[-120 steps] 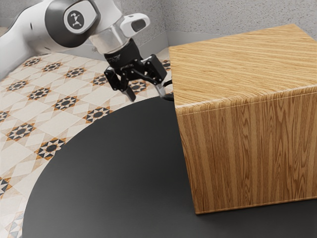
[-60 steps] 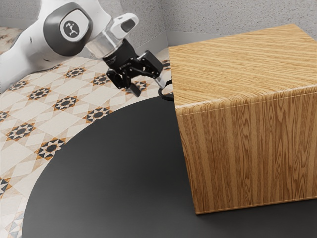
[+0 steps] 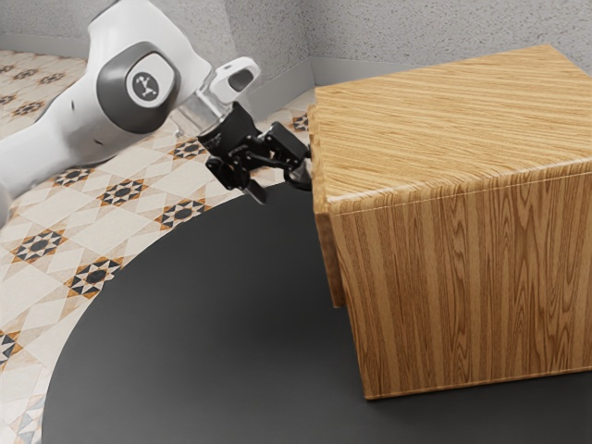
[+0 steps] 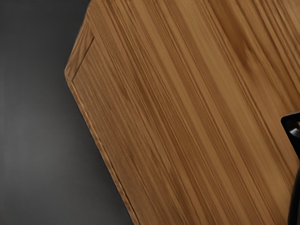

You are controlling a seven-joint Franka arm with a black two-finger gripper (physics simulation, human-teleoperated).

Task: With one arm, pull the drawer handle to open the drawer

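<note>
One tiled floor (image 3: 55, 231) with star patterns lay under everything, meeting a grey wall (image 3: 416, 23) behind. On it sat a round black tabletop (image 3: 203, 333), which carried a large wooden cabinet (image 3: 462, 231) on the exterior view's right. The white arm (image 3: 92, 120) came in from the exterior view's upper left and reached toward the cabinet's near upper corner. The drawer (image 3: 324, 231) sat in the cabinet face turned to the exterior view's left. It stood slightly out of the cabinet, its front panel clear of the cabinet's edge along its full height. In the wrist view the drawer front (image 4: 187, 117) ran slantwise close before the hand, with the tabletop (image 4: 33, 140) beside it. The claw (image 3: 281, 185) was released, its fingers spread apart, at the top of the drawer front. Its farther finger was against the small black handle (image 3: 304, 179), and the nearer finger (image 3: 256, 191) hung free above the tabletop.
</note>
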